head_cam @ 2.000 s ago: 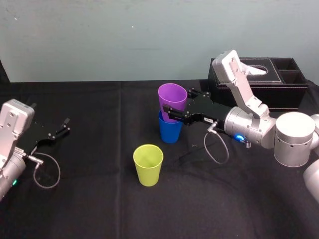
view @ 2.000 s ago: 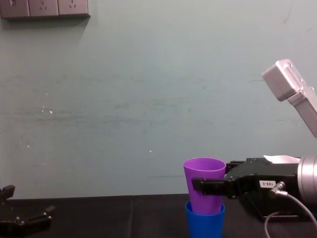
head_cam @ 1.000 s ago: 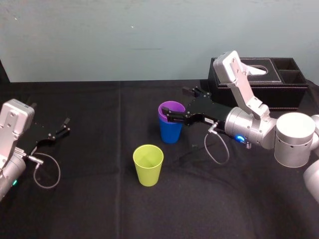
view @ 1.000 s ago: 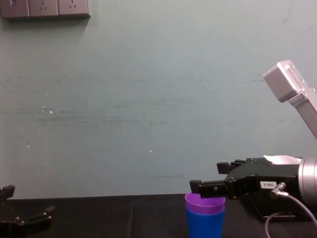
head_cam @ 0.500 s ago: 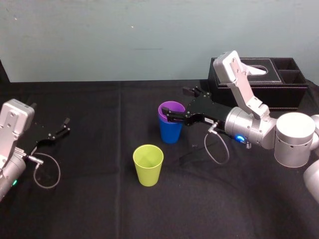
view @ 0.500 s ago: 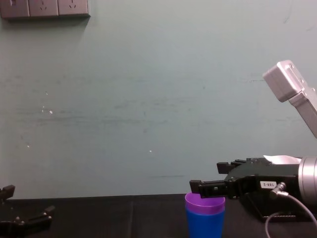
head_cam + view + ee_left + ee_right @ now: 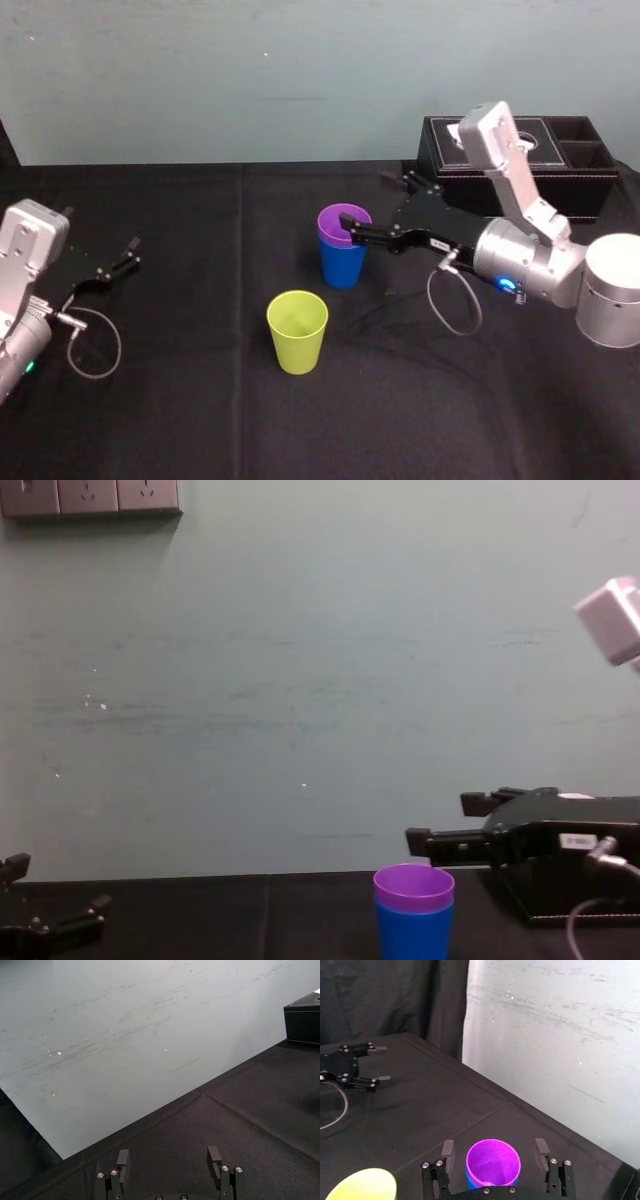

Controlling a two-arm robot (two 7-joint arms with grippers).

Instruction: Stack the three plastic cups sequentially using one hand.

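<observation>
Right gripper (image 7: 366, 207) has its fingers spread wide with nothing in them. The purple cup (image 7: 344, 220), nested upright in the blue cup (image 7: 343, 265), sits just ahead of and a bit below the fingertips. The yellow-green cup (image 7: 297, 330) stands upright on the worktop (image 7: 200, 400), lower and off to one side of the fingers, toward the robot. That's probably the next grab, and the path looks clear. Tissue box (image 7: 560, 170) is behind the fingers. The left gripper (image 7: 128, 254) is parked well apart, also open.
</observation>
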